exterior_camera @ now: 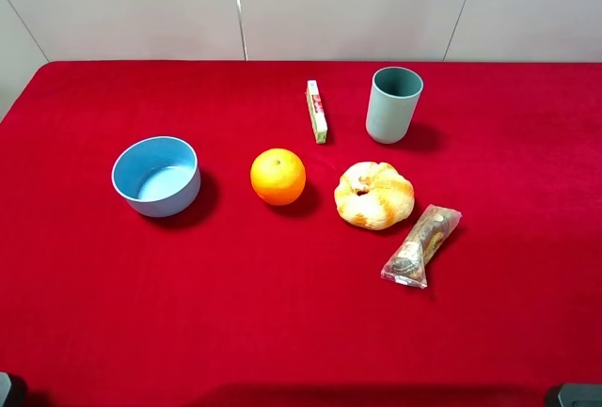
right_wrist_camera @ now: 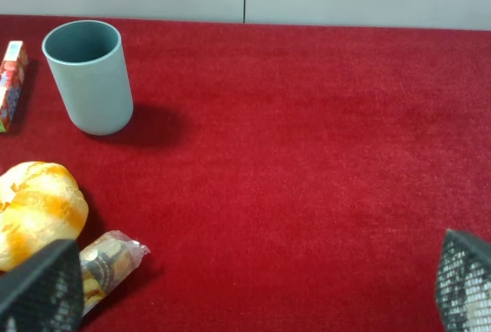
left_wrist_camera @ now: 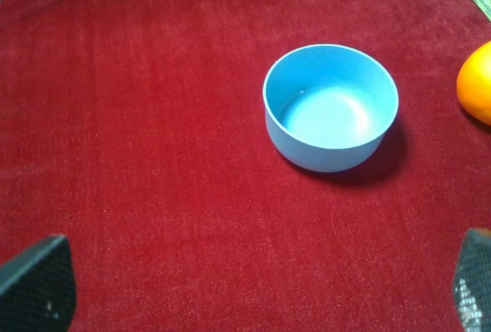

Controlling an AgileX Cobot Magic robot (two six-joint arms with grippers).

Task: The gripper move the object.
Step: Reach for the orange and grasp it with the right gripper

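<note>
The orange sits on the counter just left of centre, between the blue bowl and the bun. It lies far and right of the left gripper, probably the nearer one. Both this and the right gripper have their fingers spread wide, holding nothing.

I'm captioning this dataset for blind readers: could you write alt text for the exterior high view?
An orange sits on a red cloth between an empty blue bowl, left, and a bread bun, right. Behind are a grey-green cup and a slim box; a wrapped snack lies in front.
</note>
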